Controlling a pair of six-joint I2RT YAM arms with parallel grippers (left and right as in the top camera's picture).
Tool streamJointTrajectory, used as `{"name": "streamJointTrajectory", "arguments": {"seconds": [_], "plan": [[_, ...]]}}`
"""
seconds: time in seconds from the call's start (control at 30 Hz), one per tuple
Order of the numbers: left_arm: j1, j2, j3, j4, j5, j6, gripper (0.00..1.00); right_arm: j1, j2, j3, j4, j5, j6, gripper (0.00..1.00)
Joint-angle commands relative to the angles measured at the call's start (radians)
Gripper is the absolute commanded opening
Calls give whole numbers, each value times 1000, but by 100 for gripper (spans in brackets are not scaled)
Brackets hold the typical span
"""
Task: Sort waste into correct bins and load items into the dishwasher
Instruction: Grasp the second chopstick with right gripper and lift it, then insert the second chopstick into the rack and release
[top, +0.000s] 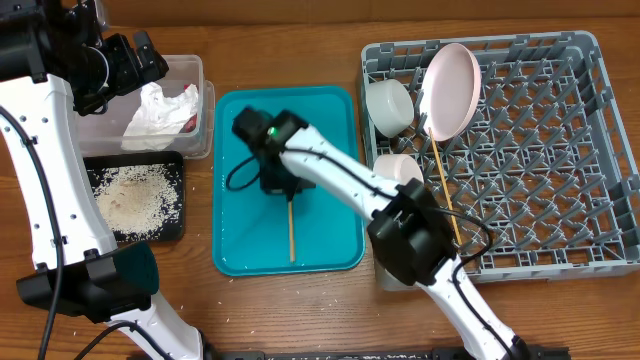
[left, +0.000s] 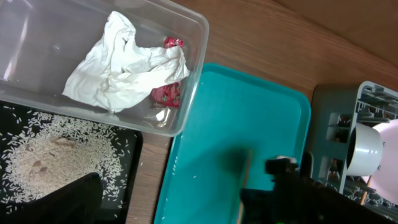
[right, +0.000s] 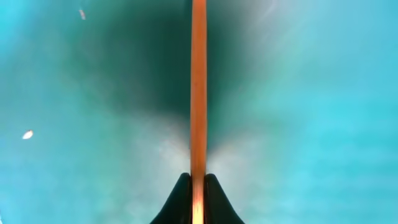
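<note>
the right pincer (right: 198, 194) grips a wooden chopstick (right: 198, 87) on the teal tray (top: 335, 110). left of the tray, the left pincer (top: 142, 55) hangs by the clear tub (top: 192, 78); it is fully open.

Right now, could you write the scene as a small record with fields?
Right claw: shut on a wooden chopstick on the teal tray
Clear tub: crumpled white napkin, red wrapper
Black tray: loose rice grains
Dish rack: pink plate, white bowl, second chopstick
</note>
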Motion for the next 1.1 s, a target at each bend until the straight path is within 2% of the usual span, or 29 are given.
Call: {"name": "streamJointTrajectory", "arguments": {"seconds": [0.0, 0.13, 0.17, 0.43, 0.53, 0.73, 0.87, 1.07], "plan": [[-6, -5, 11, 0, 4, 15, 100, -57, -56, 226, -108, 8, -167, 4], [-6, -5, 11, 0, 4, 15, 100, -116, -108, 477, -328, 43, -334, 4], [-6, -5, 11, 0, 4, 15, 100, -133, -130, 515, -326, 39, -389, 4], [-6, -5, 11, 0, 4, 15, 100, -233, -369, 476, -326, 61, -441, 4], [-6, -5, 11, 0, 4, 15, 100, -275, -477, 383, -326, 81, -447, 4], [-6, -5, 11, 0, 4, 15, 100, -397, -666, 9, -326, 125, -505, 4], [-6, -5, 11, 0, 4, 15, 100, -456, -683, -214, -316, 125, -529, 4], [-6, -5, 11, 0, 4, 15, 100, -505, -682, -530, -136, 125, -536, 4]]}}
